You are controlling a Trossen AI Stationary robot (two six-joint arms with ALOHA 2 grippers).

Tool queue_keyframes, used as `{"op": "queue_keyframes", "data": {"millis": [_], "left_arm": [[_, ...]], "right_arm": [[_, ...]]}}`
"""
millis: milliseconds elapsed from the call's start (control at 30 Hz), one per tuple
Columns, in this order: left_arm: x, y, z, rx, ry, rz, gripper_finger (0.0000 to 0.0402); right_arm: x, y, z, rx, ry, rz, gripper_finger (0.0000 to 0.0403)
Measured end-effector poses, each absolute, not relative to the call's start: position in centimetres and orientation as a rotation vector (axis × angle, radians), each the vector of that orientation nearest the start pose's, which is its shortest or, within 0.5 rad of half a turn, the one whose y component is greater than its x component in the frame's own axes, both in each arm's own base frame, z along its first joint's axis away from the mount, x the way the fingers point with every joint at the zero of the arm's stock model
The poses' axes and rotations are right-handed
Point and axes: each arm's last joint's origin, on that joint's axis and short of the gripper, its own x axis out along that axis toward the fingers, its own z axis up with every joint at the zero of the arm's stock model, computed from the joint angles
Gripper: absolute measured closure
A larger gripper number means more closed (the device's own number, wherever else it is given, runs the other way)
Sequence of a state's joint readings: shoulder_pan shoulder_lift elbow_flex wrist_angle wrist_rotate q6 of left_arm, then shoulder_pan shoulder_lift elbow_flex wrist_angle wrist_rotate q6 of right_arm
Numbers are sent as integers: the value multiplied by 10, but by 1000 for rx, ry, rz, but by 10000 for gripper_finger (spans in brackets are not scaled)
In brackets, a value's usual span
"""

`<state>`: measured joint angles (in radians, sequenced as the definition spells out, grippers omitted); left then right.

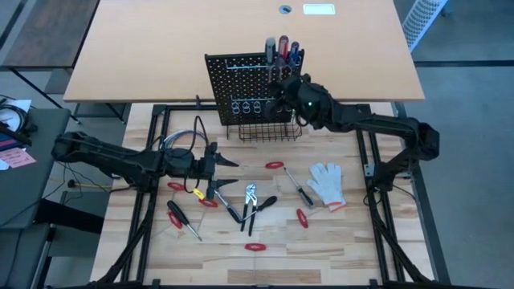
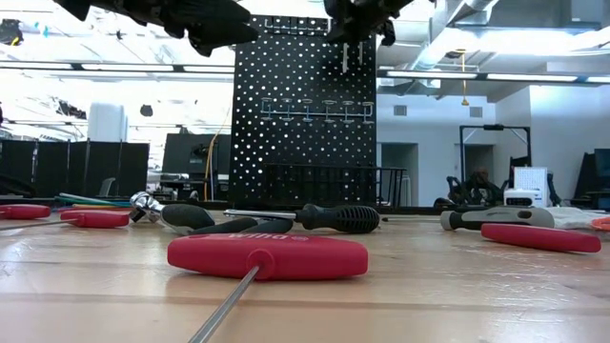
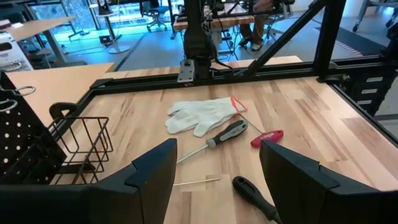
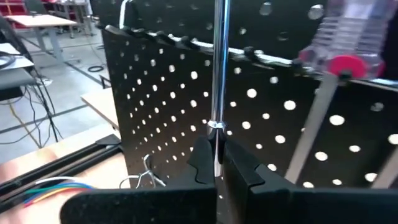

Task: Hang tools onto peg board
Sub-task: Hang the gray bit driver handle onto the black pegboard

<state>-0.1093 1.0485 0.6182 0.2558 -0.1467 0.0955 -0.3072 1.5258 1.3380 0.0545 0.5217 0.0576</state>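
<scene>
Lying on the table (image 1: 337, 241) are loose tools (image 1: 250, 206), and the left gripper (image 1: 222, 172) waits above them with its fingers spread wide. Farther back, the right gripper (image 1: 281, 87) pinches a thin metal shaft (image 4: 219, 74) up against the black peg board (image 1: 245, 87).

An open-plan lab: desks (image 3: 37, 28), monitors (image 2: 186, 152), ceiling strip lights (image 2: 477, 71) beyond the table.

no readable text, faint marking on black screwdriver handle (image 2: 250, 226) illegible
</scene>
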Motion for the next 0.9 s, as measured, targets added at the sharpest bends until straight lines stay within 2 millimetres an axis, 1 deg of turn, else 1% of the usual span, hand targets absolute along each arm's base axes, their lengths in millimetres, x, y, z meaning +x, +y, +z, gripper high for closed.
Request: {"op": "queue_keyframes", "data": {"millis": [200,433,533,700,900], "left_arm": [[230,-21,268,118,171,29,179],[230,-21,268,118,170,29,179],[230,-21,269,117,168,29,179],[230,-21,269,117,166,29,178],[230,-21,268,117,176,29,178]], "right_arm": [[327,-133,365,86,129,-823,397],[326,-135,365,89,130,-827,397],[331,-137,359,91,136,-831,397],[343,-147,339,89,184,-850,396],[348,-154,330,89,198,-866,395]]}}
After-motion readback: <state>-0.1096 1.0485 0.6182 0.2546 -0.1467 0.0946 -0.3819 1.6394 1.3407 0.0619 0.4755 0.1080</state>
